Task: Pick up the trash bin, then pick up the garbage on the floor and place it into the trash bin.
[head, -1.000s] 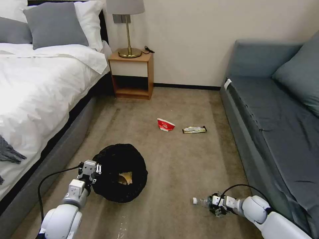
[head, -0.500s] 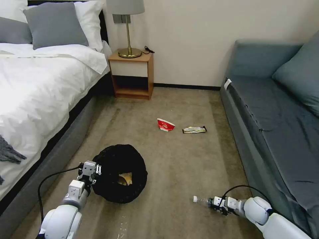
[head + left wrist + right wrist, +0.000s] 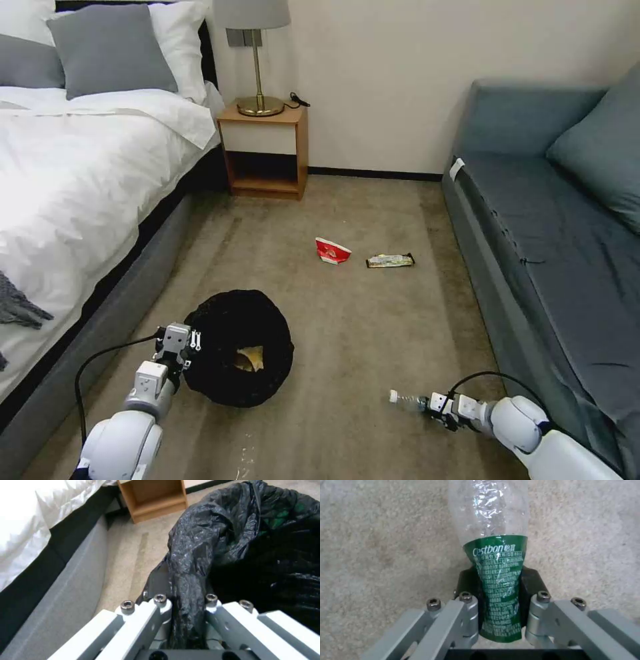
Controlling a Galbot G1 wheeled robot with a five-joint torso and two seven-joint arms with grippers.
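My left claw (image 3: pixel 179 338) is clamped on the bag-draped rim of one trash bin (image 3: pixel 239 357), which holds one brown paper bag (image 3: pixel 251 359). My right claw (image 3: pixel 435 405) is closed around one clear green-labelled bottle (image 3: pixel 408 401), low over the carpet. Two pieces lie on the floor: one red-and-white cup (image 3: pixel 332 251), one pale yellowish wrapper (image 3: pixel 390 260)

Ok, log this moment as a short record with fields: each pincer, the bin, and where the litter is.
left pincer: shut on the black bag rim of the trash bin, beside the bed
right pincer: shut on the bottle, low over the carpet near the sofa
bin contents: brown paper bag inside
litter on floor: paper cup and snack wrapper, side by side on the carpet farther ahead
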